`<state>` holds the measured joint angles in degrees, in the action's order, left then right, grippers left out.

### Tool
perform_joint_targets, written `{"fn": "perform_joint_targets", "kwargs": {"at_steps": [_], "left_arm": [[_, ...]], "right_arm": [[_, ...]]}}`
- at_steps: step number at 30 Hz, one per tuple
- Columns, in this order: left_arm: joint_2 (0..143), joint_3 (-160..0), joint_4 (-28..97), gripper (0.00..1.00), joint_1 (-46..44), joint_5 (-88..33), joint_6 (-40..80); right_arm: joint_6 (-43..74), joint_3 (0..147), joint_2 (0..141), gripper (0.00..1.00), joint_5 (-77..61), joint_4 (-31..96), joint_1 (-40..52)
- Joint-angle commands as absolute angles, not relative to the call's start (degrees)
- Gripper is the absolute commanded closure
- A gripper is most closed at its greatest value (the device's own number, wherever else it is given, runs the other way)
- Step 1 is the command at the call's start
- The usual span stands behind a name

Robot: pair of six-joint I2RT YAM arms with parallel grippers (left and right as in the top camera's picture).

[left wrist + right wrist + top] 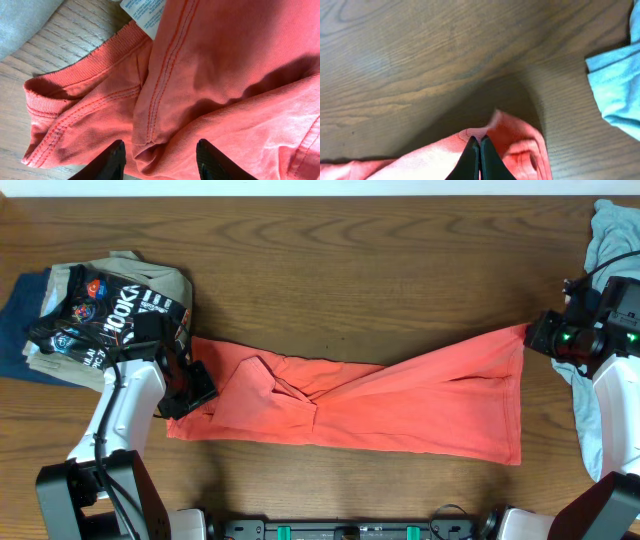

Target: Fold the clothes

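Note:
The clothes, a red-orange T-shirt (400, 405), lie stretched across the middle of the wooden table, bunched in folds toward the left. My left gripper (200, 390) sits at the shirt's left end. In the left wrist view its jaws (160, 152) stand open on either side of a raised seam fold of the shirt (225, 60), with gaps on both sides. My right gripper (535, 335) is at the shirt's far right corner. In the right wrist view it (480, 145) is shut on the edge of the shirt (520, 150), lifting that corner well off the wood.
A pile of garments lies at the left: a black shirt with white print (110, 315) on tan (160, 275) and navy (20, 320) pieces. A light blue cloth (610, 230) lies at the right edge beside my right arm. A white label (145, 12) shows at the collar.

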<state>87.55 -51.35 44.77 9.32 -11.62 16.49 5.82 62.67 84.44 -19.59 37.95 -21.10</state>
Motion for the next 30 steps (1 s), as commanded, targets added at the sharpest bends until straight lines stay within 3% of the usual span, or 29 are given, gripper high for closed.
{"fn": "perform_joint_targets", "kwargs": {"at_steps": [1,7,14,30], "left_arm": [[87.77,-50.83,44.99,0.52,9.56,-11.27,16.16],[87.77,-50.83,45.50,0.52,9.56,-11.27,16.19],[87.77,-50.83,45.58,0.52,9.56,-11.27,16.16],[87.79,-50.83,45.58,0.52,9.56,-11.27,16.16]], "right_arm": [[5.48,63.59,83.88,0.99,-20.16,35.83,-21.69],[5.50,63.59,83.88,0.99,-20.36,33.34,-21.69],[4.54,63.59,83.88,0.99,-19.75,44.18,-21.69],[4.67,61.17,83.90,0.99,-2.90,63.07,-21.71]]}}
